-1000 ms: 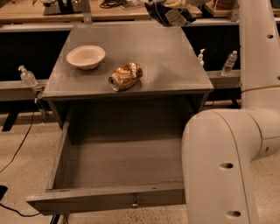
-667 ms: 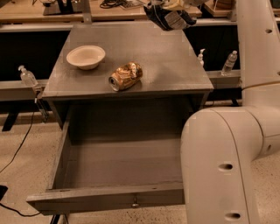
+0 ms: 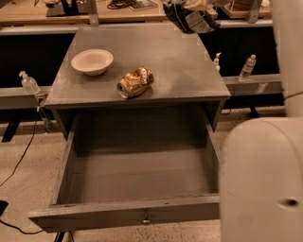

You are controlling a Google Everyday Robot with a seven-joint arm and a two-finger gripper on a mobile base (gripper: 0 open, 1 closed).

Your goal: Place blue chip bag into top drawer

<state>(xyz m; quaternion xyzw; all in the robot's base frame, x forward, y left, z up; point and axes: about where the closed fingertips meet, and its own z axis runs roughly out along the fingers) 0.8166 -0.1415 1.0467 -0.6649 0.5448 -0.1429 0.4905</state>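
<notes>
**Bag held high over the cabinet's far right corner**

The gripper (image 3: 195, 5) sits at the top edge of the view, clamped on the blue chip bag (image 3: 190, 21); the bag hangs crumpled beneath it, in the air above the far right corner of the cabinet top (image 3: 156, 45), well apart from the top drawer (image 3: 137, 177); the arm (image 3: 287, 52) rises as a pale column along the right edge, and its bulky housing (image 3: 262, 182) fills the lower right, covering the drawer's right front corner.

The drawer stands pulled fully out towards the camera, its floor bare, its side walls and front panel in sight but for the right front corner, with one knob (image 3: 146, 219) at the panel's middle.

On the cabinet top lie one bowl (image 3: 92, 61) at the left and one crushed can (image 3: 136, 82) near the front edge, just apart from each other; three bottles stand on the rails beside the cabinet: one (image 3: 29, 84) at the left, two (image 3: 217, 62) (image 3: 248, 68) at the right.
</notes>
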